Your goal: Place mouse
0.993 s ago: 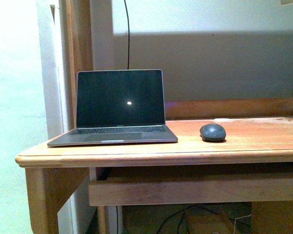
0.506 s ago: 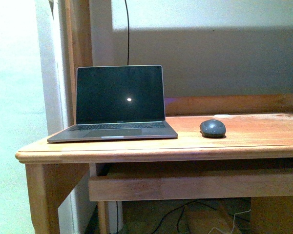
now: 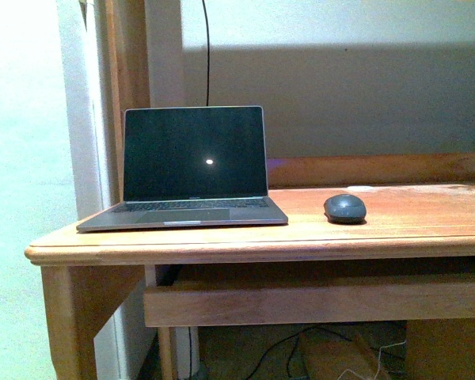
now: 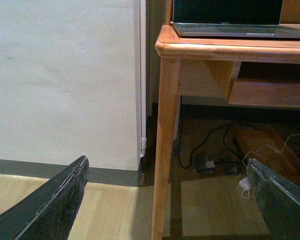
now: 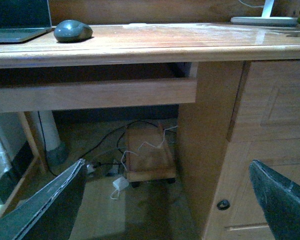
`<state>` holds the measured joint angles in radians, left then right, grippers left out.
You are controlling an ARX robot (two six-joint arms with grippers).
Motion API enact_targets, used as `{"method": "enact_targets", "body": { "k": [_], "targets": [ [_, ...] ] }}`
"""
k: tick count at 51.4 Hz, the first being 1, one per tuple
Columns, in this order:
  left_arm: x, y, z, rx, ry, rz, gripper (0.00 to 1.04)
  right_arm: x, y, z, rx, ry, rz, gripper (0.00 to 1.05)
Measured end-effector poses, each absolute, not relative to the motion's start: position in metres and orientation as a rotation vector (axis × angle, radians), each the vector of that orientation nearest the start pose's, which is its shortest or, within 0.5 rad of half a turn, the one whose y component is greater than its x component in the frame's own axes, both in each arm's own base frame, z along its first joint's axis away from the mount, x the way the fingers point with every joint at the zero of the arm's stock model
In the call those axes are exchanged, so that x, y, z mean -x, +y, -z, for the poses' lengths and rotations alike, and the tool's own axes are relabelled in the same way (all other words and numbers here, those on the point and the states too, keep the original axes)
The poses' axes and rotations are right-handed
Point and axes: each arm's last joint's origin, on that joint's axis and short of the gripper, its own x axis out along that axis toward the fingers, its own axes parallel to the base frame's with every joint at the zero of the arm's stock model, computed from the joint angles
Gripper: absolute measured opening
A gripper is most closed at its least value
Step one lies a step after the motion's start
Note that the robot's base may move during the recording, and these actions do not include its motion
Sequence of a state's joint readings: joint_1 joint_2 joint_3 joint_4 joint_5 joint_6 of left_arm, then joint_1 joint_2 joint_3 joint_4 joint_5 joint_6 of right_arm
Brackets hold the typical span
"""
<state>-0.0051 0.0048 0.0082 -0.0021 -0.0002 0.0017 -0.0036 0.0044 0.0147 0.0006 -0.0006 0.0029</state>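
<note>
Nothing on the desktop has shifted over the last half second, though compared with a second ago the whole scene sits slightly higher in the front view, as if the camera has tipped down a touch and settled.

Biggest thing first: the wooden desk (image 3: 396, 226) fills the lower half of the front view, its rounded front edge running across, a drawer rail beneath it. On its left part stands the open laptop (image 3: 191, 170), screen dark save for one small bright glint, lid upright.

To the right of the laptop, apart from it, the mouse (image 3: 345, 208) lies flat on the desktop, dome up, nothing touching it. The right wrist view shows it too (image 5: 73, 30), just beside the laptop's corner, up on the desk surface.

And the arms? Neither shows in the front view. The left gripper (image 4: 170, 200) hangs well above the floor in front of the desk leg, fingers spread wide, nothing between them. The right gripper (image 5: 165, 200) sits below the desktop facing the space under the desk, fingers equally wide apart and empty, the mouse well above and away from it.
</note>
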Motion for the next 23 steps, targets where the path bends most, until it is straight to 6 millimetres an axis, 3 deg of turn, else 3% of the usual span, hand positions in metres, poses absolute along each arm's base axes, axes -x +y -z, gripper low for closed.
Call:
{"method": "enact_targets", "body": {
  "k": [23],
  "targets": [
    [-0.0975,-0.0005,-0.1657,-0.002,-0.001,0.005,0.97,-0.0971,-0.0003,-0.1682,-0.003,-0.011,0.003,0.97]
  ]
}}
